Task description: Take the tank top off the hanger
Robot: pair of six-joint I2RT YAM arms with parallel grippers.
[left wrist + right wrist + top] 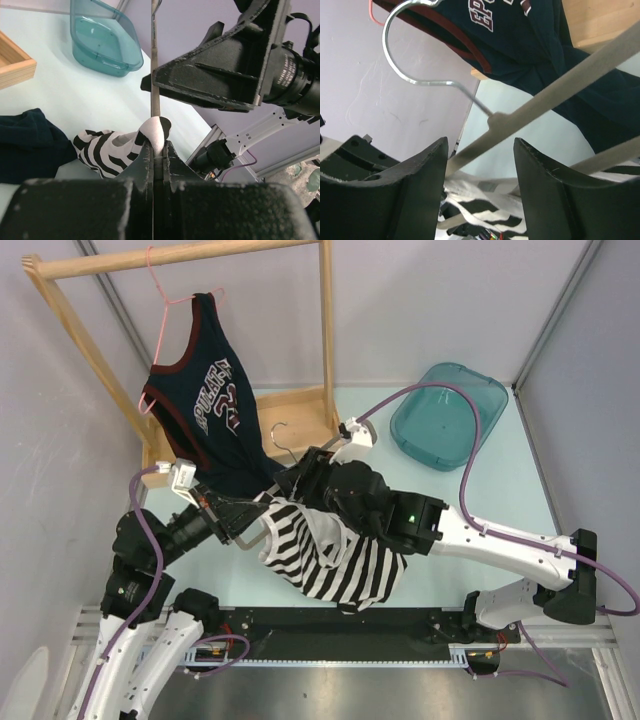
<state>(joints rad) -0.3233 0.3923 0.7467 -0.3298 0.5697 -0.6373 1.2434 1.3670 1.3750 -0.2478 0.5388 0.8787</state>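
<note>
Over the table [520, 500], left gripper [158, 150] clamps the hanger [155, 75]; right gripper [480, 150], fingers [420, 185] apart, seemingly straddles it.

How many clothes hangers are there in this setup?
2. A pink hanger hangs on the wooden rack's top bar, carrying the navy jersey. A silver hanger, holding the striped tank top, is clamped in the left tool. Others may be hidden.

Black-and-white striped tank top [338, 568], bunched and limp, on a grey hanger [547, 99] with a silver wire hook.
</note>
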